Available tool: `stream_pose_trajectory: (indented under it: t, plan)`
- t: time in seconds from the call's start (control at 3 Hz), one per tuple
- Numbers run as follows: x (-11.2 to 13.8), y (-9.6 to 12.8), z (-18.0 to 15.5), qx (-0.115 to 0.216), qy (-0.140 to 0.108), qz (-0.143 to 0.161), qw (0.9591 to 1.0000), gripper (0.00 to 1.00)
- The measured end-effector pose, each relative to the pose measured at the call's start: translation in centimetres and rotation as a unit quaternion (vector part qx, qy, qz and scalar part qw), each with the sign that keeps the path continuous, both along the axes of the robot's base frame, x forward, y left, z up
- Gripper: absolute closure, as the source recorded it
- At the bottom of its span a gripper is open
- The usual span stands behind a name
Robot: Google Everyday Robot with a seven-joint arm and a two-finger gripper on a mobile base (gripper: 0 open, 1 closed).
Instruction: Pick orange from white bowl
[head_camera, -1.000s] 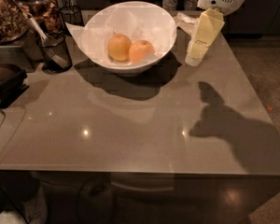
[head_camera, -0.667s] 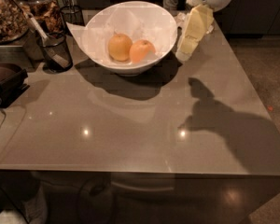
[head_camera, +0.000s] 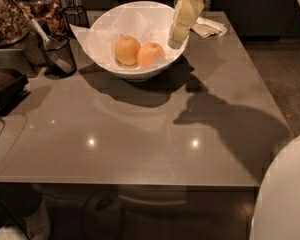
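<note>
The white bowl (head_camera: 102,39) stands at the back middle of the grey table. Two round fruits lie in it side by side. The orange (head_camera: 149,54), the deeper reddish-orange one, is on the right. A paler yellow-tan fruit (head_camera: 127,50) is to its left and touches it. My gripper (head_camera: 176,37), pale yellow, reaches down from the top of the view over the bowl's right rim. It hangs just right of and above the orange and holds nothing that I can see.
A black mesh cup (head_camera: 58,55) with a utensil stands left of the bowl, and another (head_camera: 76,16) stands behind it. Jars of dried goods (head_camera: 7,15) are at far left. A folded cloth (head_camera: 209,27) lies behind the gripper. A white rounded body (head_camera: 286,194) fills the lower right.
My gripper has moved left, from beside the bowl's right side to over its right rim, closer to the orange. The fruits and bowl have not moved.
</note>
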State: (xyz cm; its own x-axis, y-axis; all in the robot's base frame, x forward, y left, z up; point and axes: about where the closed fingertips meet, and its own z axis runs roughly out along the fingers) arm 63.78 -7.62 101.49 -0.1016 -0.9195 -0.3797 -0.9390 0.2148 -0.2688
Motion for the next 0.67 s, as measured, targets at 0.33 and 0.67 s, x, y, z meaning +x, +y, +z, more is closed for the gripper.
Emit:
stream_pose_trajectory:
  t: [0.33, 0.67]
  plan:
    - [1.2, 1.5, -0.2, 0.015, 0.001, 0.015, 0.9998, 0.00]
    - [2.8, 2.6, -0.6, 0.020, 0.005, 0.022, 0.9995, 0.02]
